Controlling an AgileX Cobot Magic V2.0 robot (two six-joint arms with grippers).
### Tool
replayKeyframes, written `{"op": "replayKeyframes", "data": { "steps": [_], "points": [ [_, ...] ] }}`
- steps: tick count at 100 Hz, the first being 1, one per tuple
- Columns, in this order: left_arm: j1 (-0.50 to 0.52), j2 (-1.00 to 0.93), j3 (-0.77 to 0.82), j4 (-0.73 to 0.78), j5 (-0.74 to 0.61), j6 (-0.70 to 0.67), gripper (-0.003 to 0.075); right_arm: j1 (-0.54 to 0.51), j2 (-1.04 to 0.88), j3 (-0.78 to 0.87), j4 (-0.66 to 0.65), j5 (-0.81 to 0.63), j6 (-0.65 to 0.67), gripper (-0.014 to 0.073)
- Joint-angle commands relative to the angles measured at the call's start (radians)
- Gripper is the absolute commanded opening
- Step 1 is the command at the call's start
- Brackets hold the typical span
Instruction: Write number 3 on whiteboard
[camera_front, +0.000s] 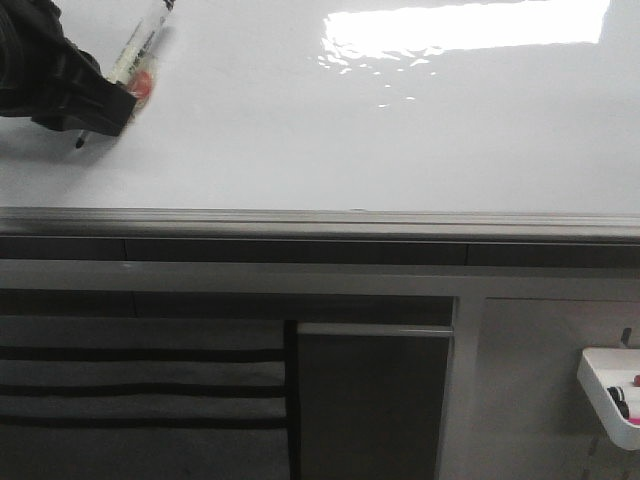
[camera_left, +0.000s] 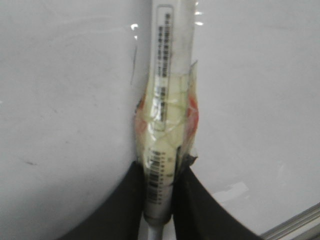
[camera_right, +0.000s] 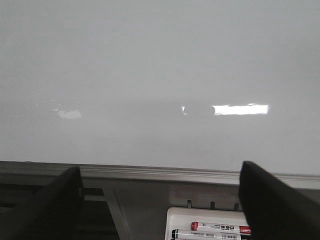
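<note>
**A:** The whiteboard fills the upper half of the front view, glossy white, with a bright glare patch near its top right and a grey metal frame edge along its bottom. No drawn digit can be made out on it.

**B:** And the left gripper?

**A:** At the board's upper left, clamped on a marker. The left wrist view shows both black fingers pressed against the barrel, which is wrapped in clear tape and carries barcode labels. In the front view, the marker's dark tip points down at the board; contact cannot be confirmed.

**B:** The right gripper?

**A:** Spread wide, holding nothing, facing the board's lower edge. Below it, a white tray holds a red-capped and a black-capped marker. The same tray hangs at the front view's lower right, beside grey cabinet panels.
</note>
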Motion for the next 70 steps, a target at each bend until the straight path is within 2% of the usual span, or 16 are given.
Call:
{"op": "replayKeyframes", "data": {
  "steps": [1, 13, 20, 37, 44, 52, 70],
  "points": [
    [-0.006, -0.033, -0.033, -0.002, -0.064, -0.001, 0.0028, -0.006, 0.020, -0.043, 0.025, -0.071, -0.007, 0.0570],
    [-0.006, -0.058, -0.033, -0.002, -0.042, -0.001, -0.0019, -0.006, 0.037, -0.090, 0.058, 0.002, -0.007, 0.0570],
    [-0.006, -0.081, -0.033, -0.002, -0.007, -0.001, -0.0018, -0.006, 0.059, -0.131, 0.070, 0.059, -0.007, 0.0570],
    [-0.006, -0.163, -0.074, -0.002, 0.226, -0.001, -0.0018, -0.006, 0.156, -0.249, 0.085, 0.214, -0.027, 0.0570],
    [-0.006, -0.193, -0.115, -0.002, 0.381, -0.001, -0.0018, -0.004, 0.214, -0.298, 0.145, 0.282, -0.113, 0.0570],
    [-0.019, -0.223, -0.161, -0.005, 0.576, 0.032, -0.0018, -0.004, 0.287, -0.348, 0.280, 0.362, -0.268, 0.0570],
    [-0.098, -0.255, -0.225, -0.070, 0.895, 0.268, -0.0018, 0.000, 0.485, -0.438, 0.619, 0.571, -0.635, 0.0570]
  ]
}}
